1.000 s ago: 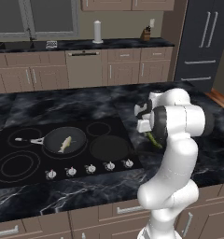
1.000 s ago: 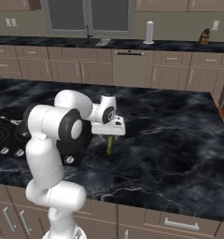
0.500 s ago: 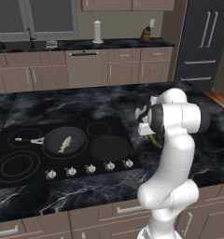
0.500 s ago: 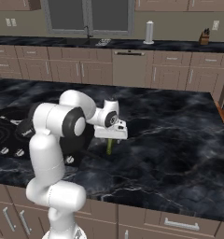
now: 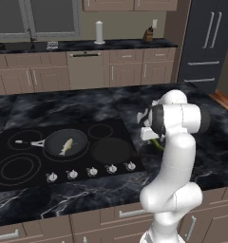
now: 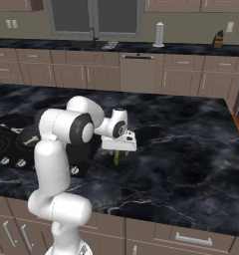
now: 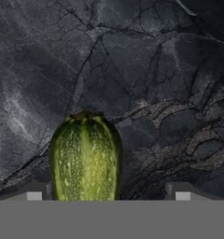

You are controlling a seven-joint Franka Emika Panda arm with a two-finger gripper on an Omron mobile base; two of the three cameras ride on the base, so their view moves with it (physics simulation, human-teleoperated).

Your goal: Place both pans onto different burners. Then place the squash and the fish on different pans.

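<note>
- Gripper (image 7: 109, 195) down over the squash (image 7: 85, 156), fingers (image 7: 35, 192) spread wide either side of it.
- No squeeze visible; squash on the counter (image 7: 146, 70).

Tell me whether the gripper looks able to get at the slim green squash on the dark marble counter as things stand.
Probably yes. The gripper stands open right over the slim green squash, a finger on either side, nothing between them on the dark marble counter.

Green-and-yellow striped, pale-speckled squash (image 7: 85, 158) on white-veined black marble countertop (image 7: 146, 70).
Glossy black cooktop (image 5: 21, 142), thin grey rings; tan-silver fish (image 5: 66, 146), apparently, in dark frying pan (image 5: 78, 137).
</note>
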